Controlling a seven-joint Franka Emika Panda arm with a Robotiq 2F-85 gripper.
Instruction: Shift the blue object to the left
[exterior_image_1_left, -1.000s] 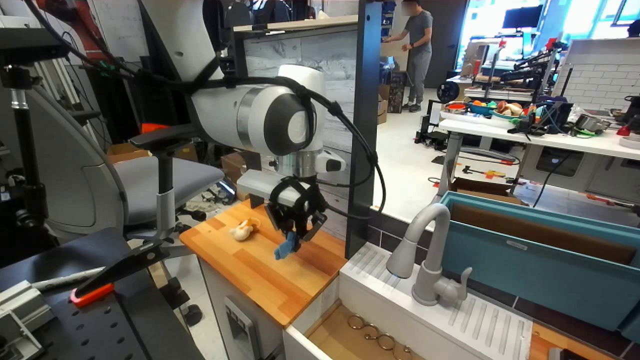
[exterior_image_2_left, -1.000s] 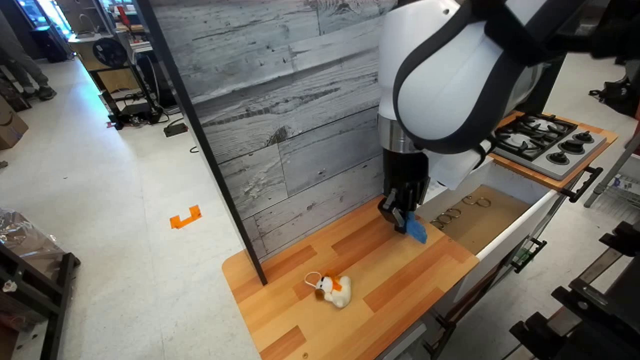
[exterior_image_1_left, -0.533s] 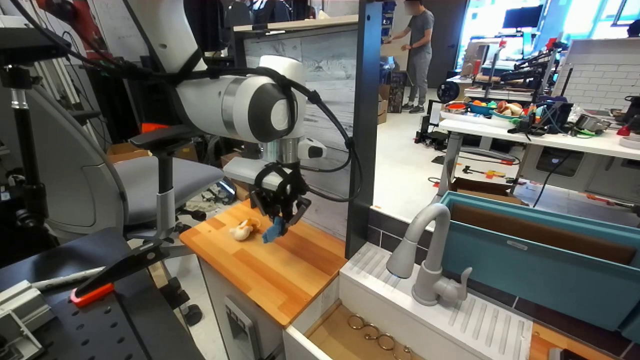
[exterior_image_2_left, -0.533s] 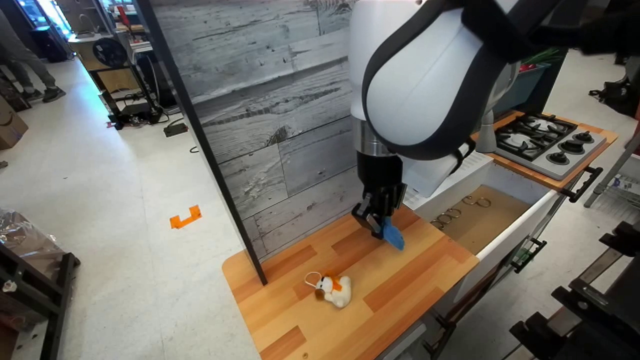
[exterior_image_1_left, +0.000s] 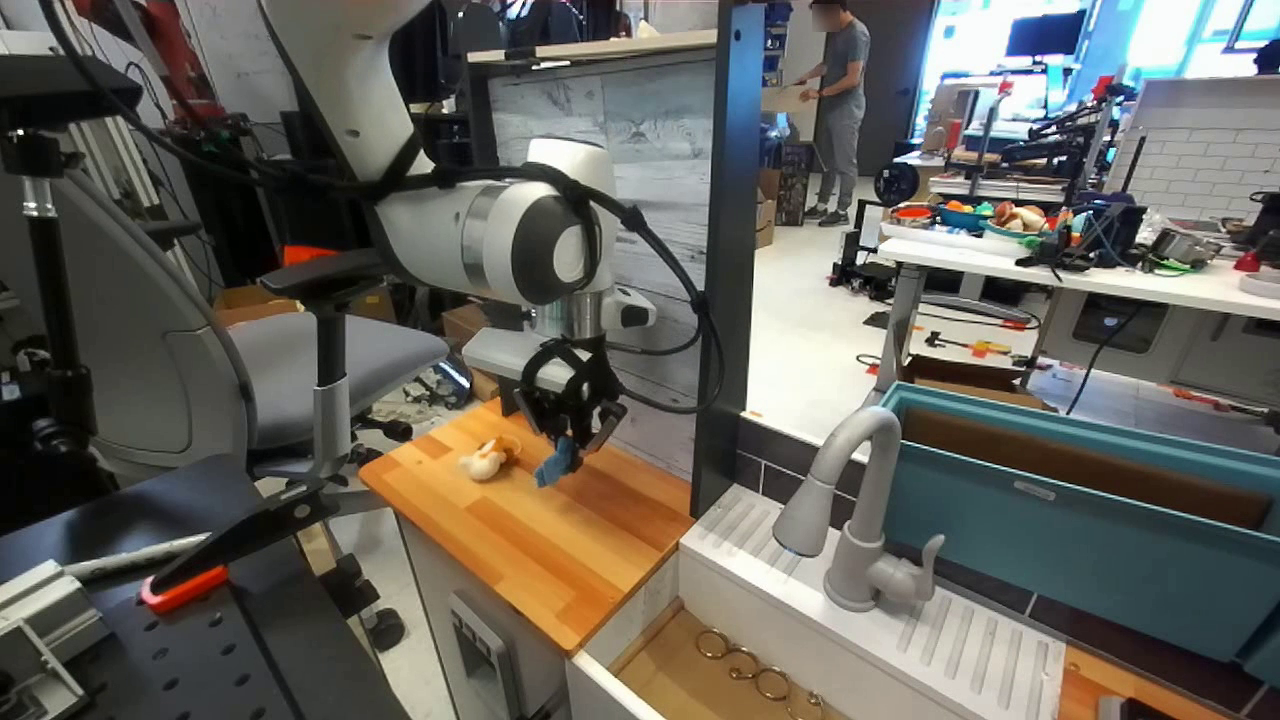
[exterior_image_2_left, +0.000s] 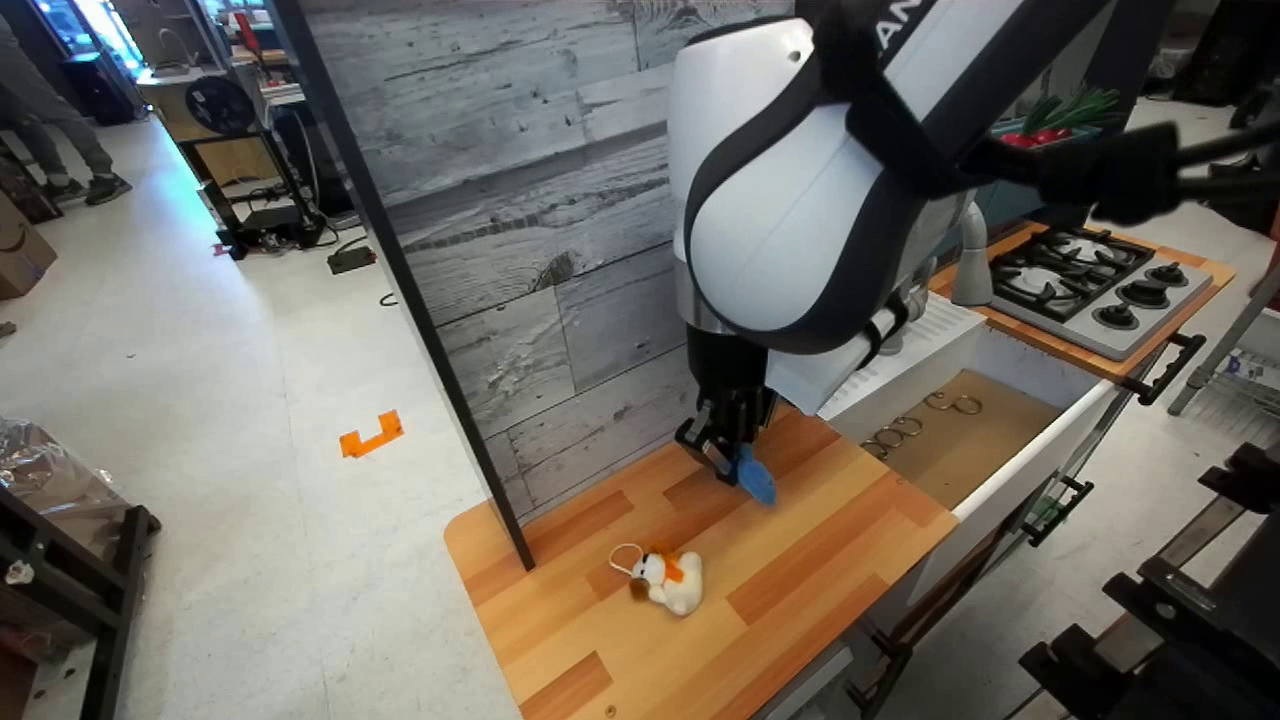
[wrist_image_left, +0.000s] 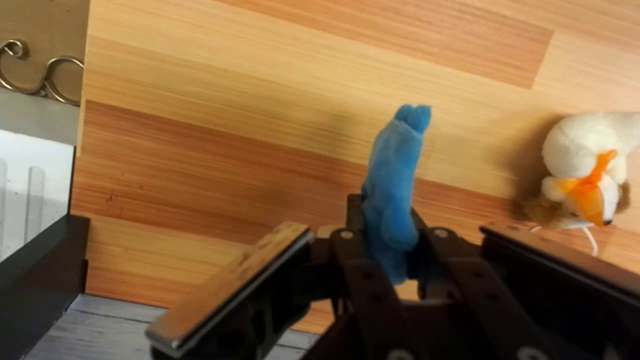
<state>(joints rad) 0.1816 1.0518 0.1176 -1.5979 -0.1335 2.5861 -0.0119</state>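
Note:
The blue object (wrist_image_left: 392, 165) is a long, soft-looking bright blue piece. It also shows in both exterior views (exterior_image_1_left: 553, 466) (exterior_image_2_left: 757, 478). My gripper (wrist_image_left: 387, 225) is shut on it, with a finger on each side of its near part; its far end sticks out past the fingertips. The gripper also shows in both exterior views (exterior_image_1_left: 570, 450) (exterior_image_2_left: 735, 462), pointing down over the wooden countertop (exterior_image_2_left: 800, 580). The object seems held a little above the wood, as a faint shadow lies apart from it in the wrist view.
A small cream plush toy with an orange scarf (exterior_image_2_left: 675, 582) lies on the countertop near the gripper, also in the wrist view (wrist_image_left: 580, 155). A grey plank wall panel (exterior_image_2_left: 560, 330) rises behind. A sink (exterior_image_1_left: 640, 690) with a faucet (exterior_image_1_left: 860, 500) and a teal bin (exterior_image_1_left: 1080, 560) stand beside.
The gripper has carried the blue object leftward in both exterior views, nearer the plush toy. It rose at first, then came down slightly. The grip has stayed shut; the toy has not moved.

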